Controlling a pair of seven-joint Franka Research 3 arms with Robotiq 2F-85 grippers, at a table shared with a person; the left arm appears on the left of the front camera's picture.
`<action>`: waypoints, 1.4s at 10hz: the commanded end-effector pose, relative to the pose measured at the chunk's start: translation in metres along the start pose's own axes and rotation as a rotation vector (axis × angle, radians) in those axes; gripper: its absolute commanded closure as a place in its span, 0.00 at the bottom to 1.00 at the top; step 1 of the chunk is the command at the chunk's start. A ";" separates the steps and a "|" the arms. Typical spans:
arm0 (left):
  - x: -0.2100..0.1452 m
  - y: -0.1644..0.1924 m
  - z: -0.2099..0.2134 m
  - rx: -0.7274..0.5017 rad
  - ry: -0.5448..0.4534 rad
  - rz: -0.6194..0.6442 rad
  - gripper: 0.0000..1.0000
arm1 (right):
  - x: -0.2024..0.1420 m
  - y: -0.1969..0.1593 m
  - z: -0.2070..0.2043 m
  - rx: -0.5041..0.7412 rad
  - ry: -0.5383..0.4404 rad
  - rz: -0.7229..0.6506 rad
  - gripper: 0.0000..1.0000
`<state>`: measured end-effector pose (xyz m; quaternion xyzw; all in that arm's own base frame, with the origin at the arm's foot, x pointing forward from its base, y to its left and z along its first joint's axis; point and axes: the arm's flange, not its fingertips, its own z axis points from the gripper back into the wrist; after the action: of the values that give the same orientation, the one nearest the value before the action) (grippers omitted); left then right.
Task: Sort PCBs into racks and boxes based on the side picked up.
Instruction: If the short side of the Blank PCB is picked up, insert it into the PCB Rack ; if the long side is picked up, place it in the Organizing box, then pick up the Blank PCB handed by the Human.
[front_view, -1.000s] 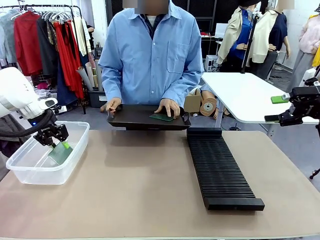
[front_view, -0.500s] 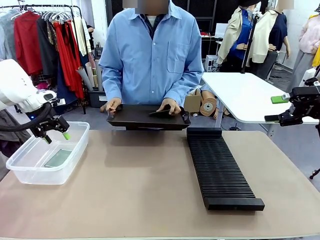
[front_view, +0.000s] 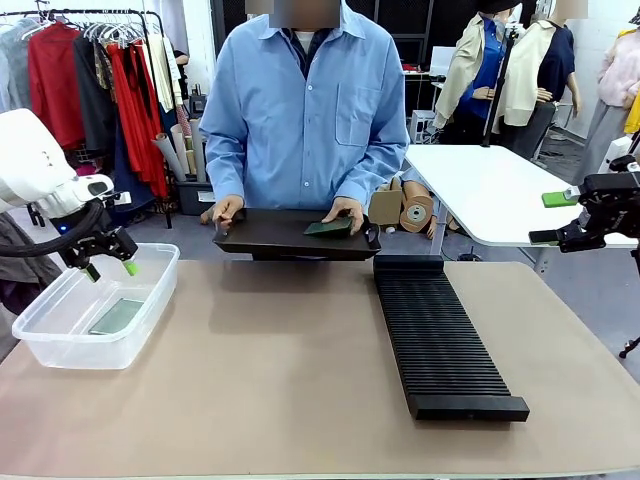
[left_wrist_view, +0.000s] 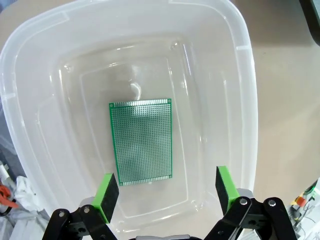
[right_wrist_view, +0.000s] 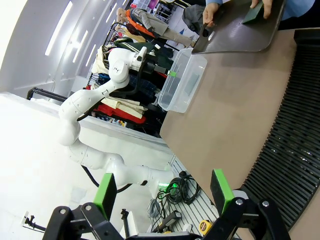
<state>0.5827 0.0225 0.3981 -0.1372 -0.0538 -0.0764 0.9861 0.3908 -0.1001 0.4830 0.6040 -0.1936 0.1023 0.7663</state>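
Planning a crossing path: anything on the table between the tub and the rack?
Nothing. In the front view, the table between tub and rack is bare.

Bottom edge: right jaws spread wide, nothing between. Right side: black rack on table. Upper centre: clear box. Top right: person's hand on PCB in black tray.
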 end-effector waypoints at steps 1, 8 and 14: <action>-0.007 -0.002 -0.001 0.007 -0.005 -0.003 0.00 | 0.001 0.002 0.000 0.005 -0.001 0.005 0.00; -0.011 -0.003 0.020 -0.184 -0.050 0.021 0.00 | 0.001 0.002 0.000 0.005 -0.001 0.005 0.00; -0.017 0.007 0.074 -0.788 -0.199 -0.031 0.00 | 0.001 0.002 0.000 0.005 -0.001 0.005 0.00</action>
<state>0.5574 0.0485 0.4714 -0.4629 -0.1147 -0.0866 0.8747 0.3908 -0.1001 0.4829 0.6041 -0.1935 0.1023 0.7663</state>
